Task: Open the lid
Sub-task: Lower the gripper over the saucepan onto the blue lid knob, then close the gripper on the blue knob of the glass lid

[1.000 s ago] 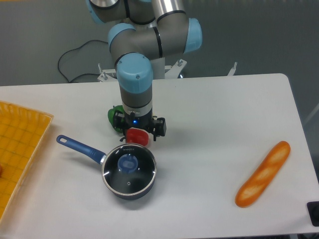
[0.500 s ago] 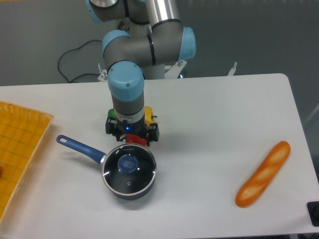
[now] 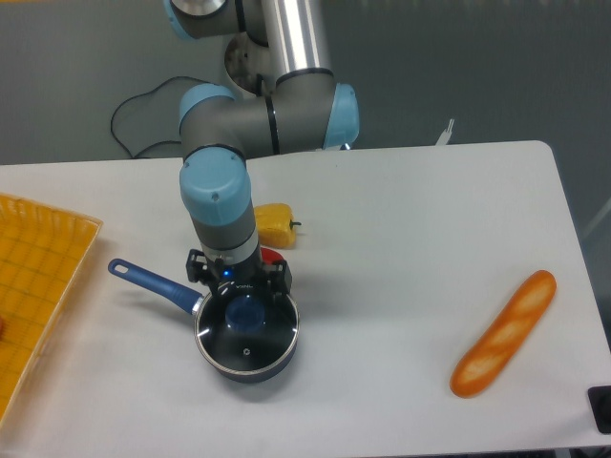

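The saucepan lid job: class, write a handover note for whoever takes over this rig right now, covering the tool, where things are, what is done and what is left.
Tool: hangs over the back edge of the pan; fingers wide open.
Round clear glass lid with blue centre knob: seated on the dark saucepan with the blue handle, front left of the table.
Done: approach only.
Left: grip the knob, lift the lid off.
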Robot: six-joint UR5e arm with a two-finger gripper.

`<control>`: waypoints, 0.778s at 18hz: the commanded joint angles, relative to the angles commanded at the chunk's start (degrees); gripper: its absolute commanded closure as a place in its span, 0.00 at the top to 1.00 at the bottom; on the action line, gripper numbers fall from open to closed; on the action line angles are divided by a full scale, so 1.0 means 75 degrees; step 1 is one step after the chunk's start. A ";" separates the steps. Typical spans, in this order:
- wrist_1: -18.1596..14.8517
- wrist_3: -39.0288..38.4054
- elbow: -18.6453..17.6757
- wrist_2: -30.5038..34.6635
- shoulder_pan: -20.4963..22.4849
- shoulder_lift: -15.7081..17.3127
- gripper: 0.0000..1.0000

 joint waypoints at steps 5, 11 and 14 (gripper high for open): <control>0.0000 0.0023 0.0012 0.0094 0.0023 -0.0059 1.00; 0.0000 0.0012 0.0094 0.0094 0.0035 -0.0188 1.00; 0.0012 0.0047 0.0117 0.0070 0.0047 -0.0223 1.00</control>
